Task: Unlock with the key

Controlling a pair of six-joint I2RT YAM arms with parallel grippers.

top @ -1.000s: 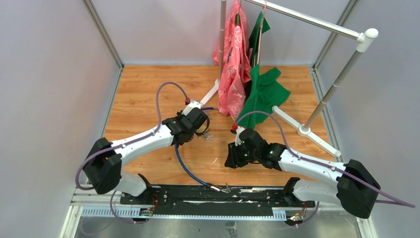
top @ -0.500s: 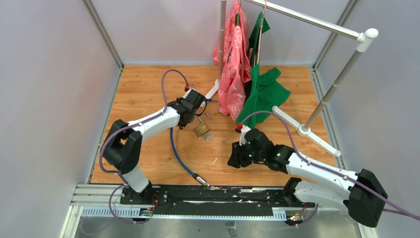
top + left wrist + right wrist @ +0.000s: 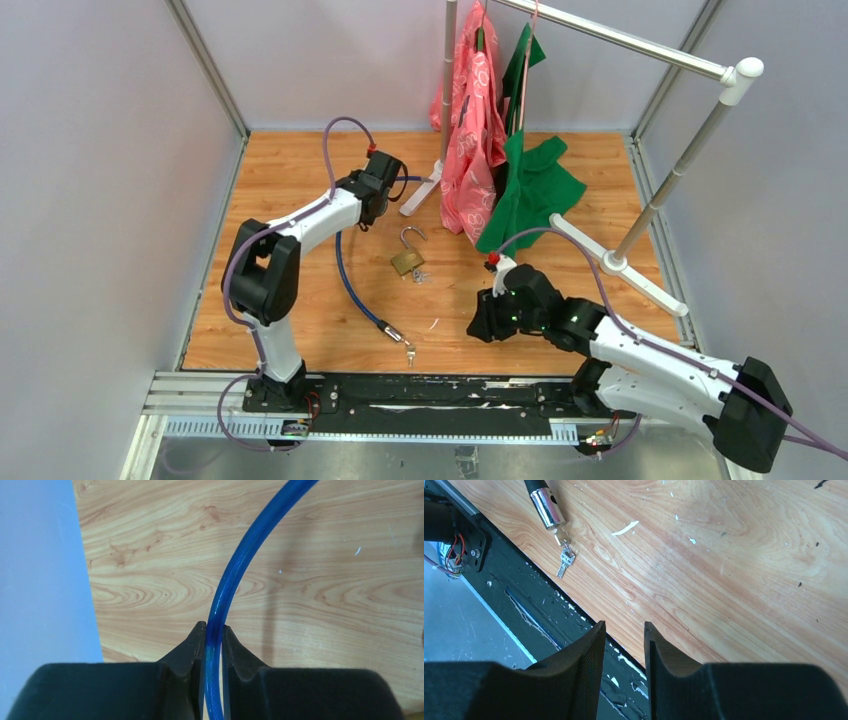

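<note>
A brass padlock (image 3: 406, 262) lies mid-table with its shackle swung open, and small keys (image 3: 421, 275) rest just beside it. A blue cable (image 3: 343, 270) curves from the back toward the front. It ends in a metal tip (image 3: 546, 505) with a key (image 3: 565, 562) dangling from it. My left gripper (image 3: 214, 627) is shut on the blue cable (image 3: 240, 555) near the back of the table, up and left of the padlock. My right gripper (image 3: 624, 625) is open and holds nothing. It hovers over the table's front edge, right of the cable tip.
A clothes rack (image 3: 610, 40) with a pink garment (image 3: 475, 130) and a green one (image 3: 535, 185) stands at the back right, its white feet (image 3: 620, 265) on the table. A black rail (image 3: 440, 395) runs along the near edge. Grey walls close in both sides.
My left arm swung back, dragging the blue cable with it. The cable tip and its key slid left. My right arm drifted slightly right.
</note>
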